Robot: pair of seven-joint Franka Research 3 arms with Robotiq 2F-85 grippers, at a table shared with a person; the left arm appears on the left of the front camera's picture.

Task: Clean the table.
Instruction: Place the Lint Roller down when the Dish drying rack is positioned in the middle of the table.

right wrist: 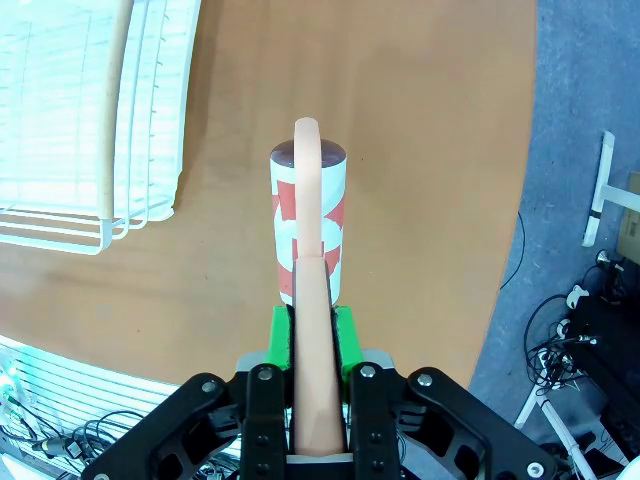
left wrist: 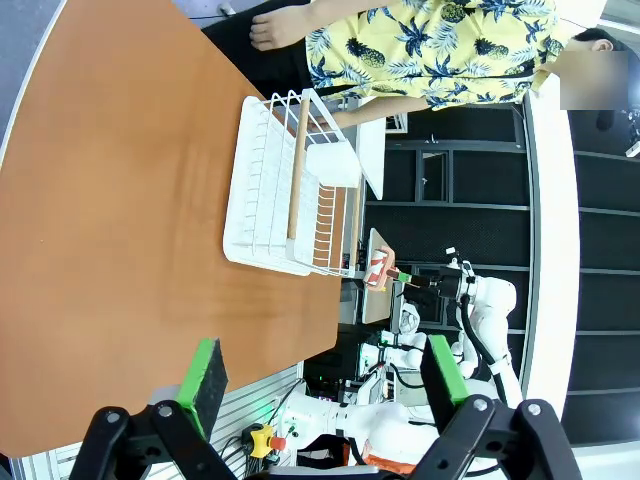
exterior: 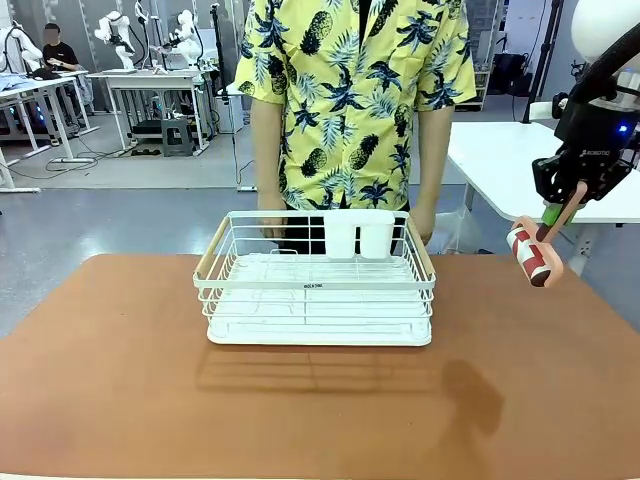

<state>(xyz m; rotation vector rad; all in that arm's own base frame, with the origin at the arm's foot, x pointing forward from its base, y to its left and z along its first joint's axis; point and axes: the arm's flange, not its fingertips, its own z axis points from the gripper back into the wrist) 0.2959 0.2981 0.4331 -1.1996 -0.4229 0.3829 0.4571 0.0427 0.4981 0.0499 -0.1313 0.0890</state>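
Observation:
The reddish-brown table [exterior: 120, 380] spreads across the front view, and also shows in the left wrist view [left wrist: 120, 200] and below the right wrist [right wrist: 420, 150]. My right gripper [exterior: 560, 205] hangs above the table's far right edge, shut on the peach handle of a roller [exterior: 533, 256] with a red-and-white patterned drum. The roller tilts down to the left, clear of the top. From the right wrist, the handle sits between the green pads [right wrist: 312, 325] and the drum [right wrist: 310, 222] hangs over the table. My left gripper [left wrist: 322, 385] is open and holds nothing, high above the table's near side.
A white wire dish rack [exterior: 315, 300] with wooden handles stands mid-table, with two white cups [exterior: 357, 238] at its far side. A person in a pineapple shirt [exterior: 355, 90] stands just behind it, hands at the table edge. A white table [exterior: 500, 160] lies at the far right.

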